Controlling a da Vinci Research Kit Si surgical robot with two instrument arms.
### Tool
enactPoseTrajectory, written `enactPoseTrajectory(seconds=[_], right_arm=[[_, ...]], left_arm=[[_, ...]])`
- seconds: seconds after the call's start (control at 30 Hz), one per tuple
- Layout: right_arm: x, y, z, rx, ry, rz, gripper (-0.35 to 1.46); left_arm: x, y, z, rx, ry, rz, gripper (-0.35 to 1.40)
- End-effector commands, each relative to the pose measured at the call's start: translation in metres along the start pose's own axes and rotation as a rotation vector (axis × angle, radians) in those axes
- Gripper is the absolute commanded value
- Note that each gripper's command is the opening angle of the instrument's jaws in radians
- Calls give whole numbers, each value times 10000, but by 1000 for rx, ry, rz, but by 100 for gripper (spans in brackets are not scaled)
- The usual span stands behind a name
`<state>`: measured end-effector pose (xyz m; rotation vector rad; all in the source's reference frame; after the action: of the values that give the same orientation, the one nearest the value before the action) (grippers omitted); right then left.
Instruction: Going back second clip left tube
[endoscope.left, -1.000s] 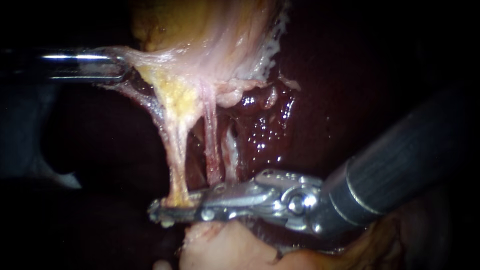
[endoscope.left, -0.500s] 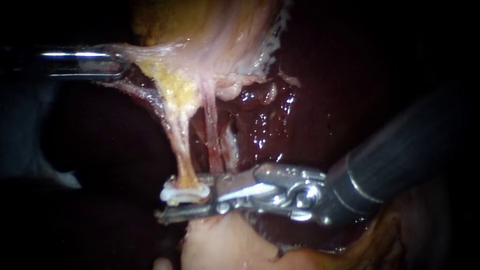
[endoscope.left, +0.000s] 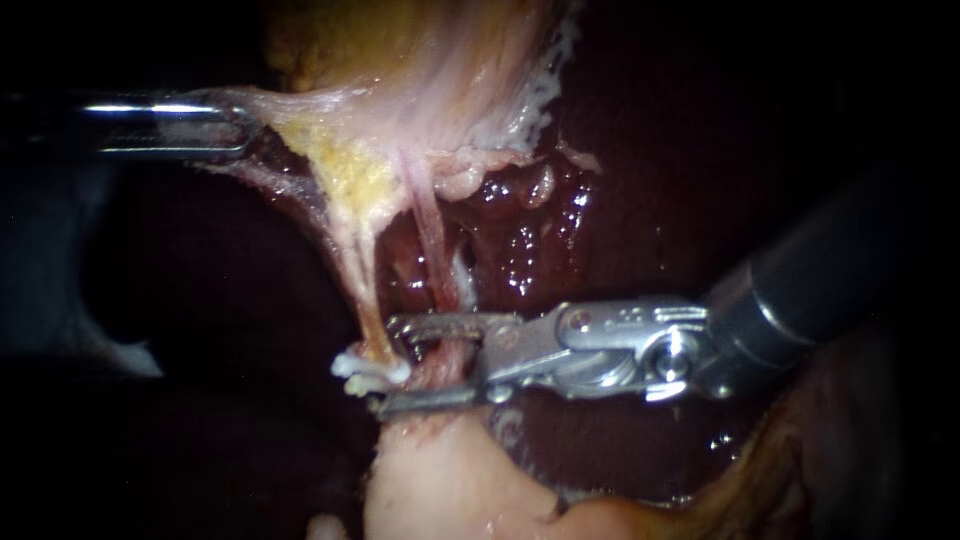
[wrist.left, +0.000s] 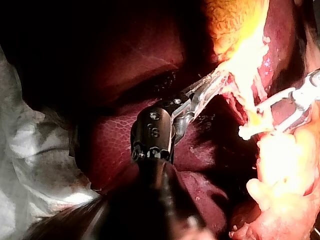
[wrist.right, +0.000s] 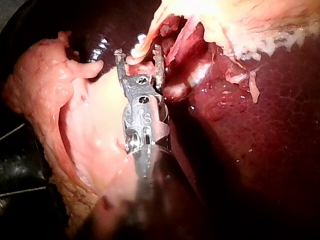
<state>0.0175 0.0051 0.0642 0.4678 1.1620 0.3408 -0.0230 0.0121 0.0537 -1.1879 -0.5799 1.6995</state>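
- At the foot of the two stretched tubes, the right instrument's (endoscope.left: 388, 365) jaws stand apart, one above the other. They grip nothing, and no clip shows between them.
- A pinkish tube (endoscope.left: 432, 240) runs down through the gap between those jaws or just behind it; the views do not settle which.
- Just beside the jaw tips, a white clip (endoscope.left: 365, 372) sits across the lower end of the left tube (endoscope.left: 360, 285), close above the pale tissue (endoscope.left: 440, 480).
- Further out, the left instrument (endoscope.left: 238, 128) is clamped on a fold of the gallbladder (endoscope.left: 400, 60) and pulls it sideways. Both tubes stand taut in front of the liver (endoscope.left: 620, 200).
- The step appears to be the right instrument's retreat from the clipped tube, with its shaft leading off to the right.
- The lower jaw lies so near the clip that a sideways drag could catch it and loosen it.
- If the jaws close while the pinkish tube is in the gap, they would pinch or tear it.
- With the tubes this taut, a sudden tug from the left instrument could rip the left tube at the clip.
- A careless sweep on the way out could scrape the wet liver behind.
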Motion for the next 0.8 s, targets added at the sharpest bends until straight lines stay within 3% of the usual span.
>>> enactPoseTrajectory(seconds=[0.03,0.43,0.63,0.8], right_arm=[[1,-1,-8,0,0,-25,50],[15,6,-122,-7,-13,-189,50],[11,11,-150,-12,-18,-211,50],[10,12,-156,-12,-19,-217,50]], left_arm=[[0,0,0,-1,0,0,-35],[0,0,-1,-1,0,0,-35],[0,0,0,-1,0,0,-35],[0,1,2,0,1,0,-35]])
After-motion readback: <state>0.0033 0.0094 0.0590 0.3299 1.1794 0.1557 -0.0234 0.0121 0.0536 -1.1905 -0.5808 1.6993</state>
